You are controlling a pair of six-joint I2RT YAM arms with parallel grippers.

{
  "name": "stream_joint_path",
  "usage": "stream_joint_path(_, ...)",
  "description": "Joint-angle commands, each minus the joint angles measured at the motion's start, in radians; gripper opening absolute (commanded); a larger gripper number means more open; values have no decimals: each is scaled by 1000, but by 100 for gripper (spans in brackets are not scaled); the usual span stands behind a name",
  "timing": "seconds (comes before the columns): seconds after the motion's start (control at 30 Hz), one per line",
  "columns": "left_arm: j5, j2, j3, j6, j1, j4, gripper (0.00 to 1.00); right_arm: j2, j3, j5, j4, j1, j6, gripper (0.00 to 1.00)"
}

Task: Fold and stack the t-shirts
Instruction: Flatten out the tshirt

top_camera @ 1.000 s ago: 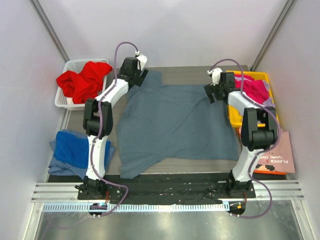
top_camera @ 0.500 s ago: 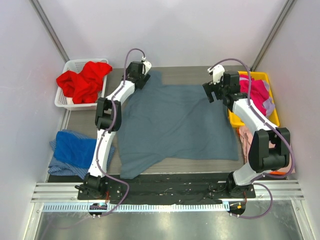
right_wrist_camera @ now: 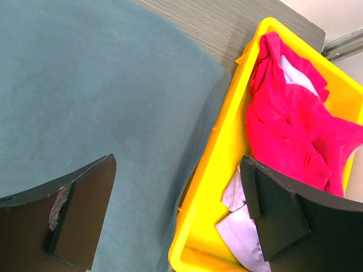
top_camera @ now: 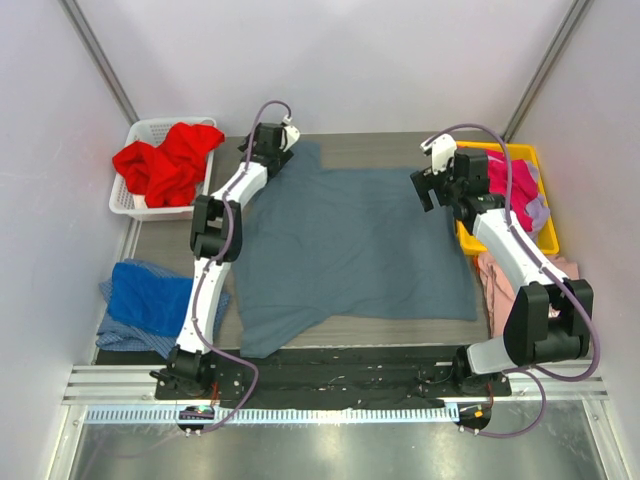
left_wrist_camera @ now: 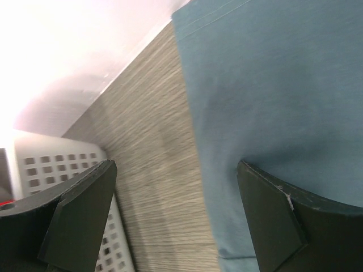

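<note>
- Since the earlier frame, the right gripper has risen. The right elbow has swung toward the near edge, and the left gripper has come down lower.
- Top external: the slate blue-grey shirt lies spread flat at the middle of the table.
- The left gripper sits at the shirt's far left corner and the right gripper at its far right corner. Both have their jaws spread and nothing between them.
- The red shirt is heaped in the white basket, and the royal blue shirt lies near left.
- The magenta shirt sits in the yellow bin, and the pale pink shirt lies just nearer than the bin.
- Left wrist: the left gripper stands wide. The slate blue-grey shirt is under the right finger, with its edge running between the fingers. Bare table and the white basket are to the left. Contact cannot be told.
- Right wrist: the right gripper is spread and empty. Its left finger is over the slate blue-grey shirt and its right finger over the yellow bin. The bin holds the magenta shirt and a lilac cloth.
</note>
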Motion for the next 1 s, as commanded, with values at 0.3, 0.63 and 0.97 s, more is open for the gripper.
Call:
stream_joint_path(0.3,-79,133,111,164,51,-3,93,-17,-17,-7,9,3,4,100)
stream_joint_path(0.63,-127,179,143,266,55,69,92,-15,-13,-5,4,3,4,100)
stream_joint_path(0.97,-199,248,252,424,60,161,97,-11,-5,-4,-4,9,14,100)
